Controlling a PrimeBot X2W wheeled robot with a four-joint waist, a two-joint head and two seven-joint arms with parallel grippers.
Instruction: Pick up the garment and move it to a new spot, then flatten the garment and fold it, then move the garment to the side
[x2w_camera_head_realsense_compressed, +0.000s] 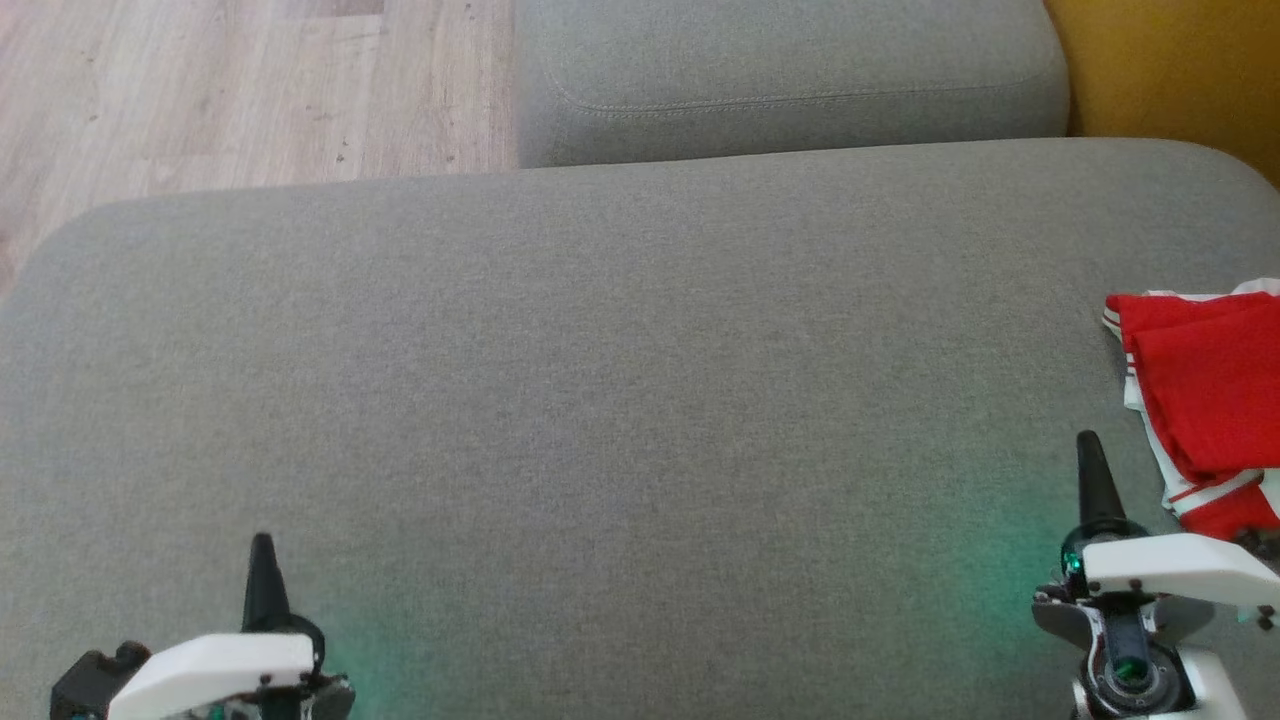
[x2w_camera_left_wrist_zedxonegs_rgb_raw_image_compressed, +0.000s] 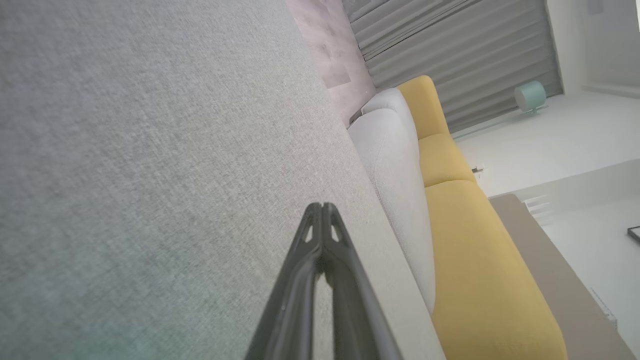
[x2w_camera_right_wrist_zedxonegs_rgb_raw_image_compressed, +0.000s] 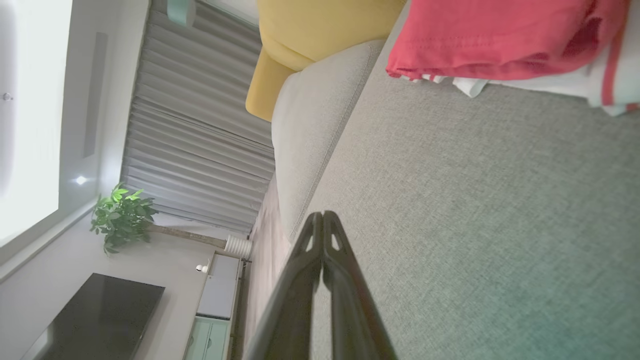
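Garment (x2w_camera_head_realsense_compressed: 1205, 385) notes, grippers first. Right gripper (x2w_camera_head_realsense_compressed: 1088, 445): fingers pressed together, holding nothing, tip over bare cushion (x2w_camera_head_realsense_compressed: 600, 350), whether touching it cannot be told. It sits just left of the garment's near corner and apart from it. Left gripper (x2w_camera_head_realsense_compressed: 262, 548): also closed and empty, well apart from the cloth, toward the cushion's opposite side. Garment itself: red with white striped trim, folded into a flat stack, lying at the right side of the cushion. Its far part is cut off by the head view's edge, so how close it sits to the cushion's end cannot be told. Judgement: fold looks done and the piece set aside, or nearly. Risks from here: a sideways swing of the right arm could catch the loose white hem and drag the stack open. A re-grip that pinches the top layer alone would peel the fold apart. A further push rightward might slide it off the cushion.
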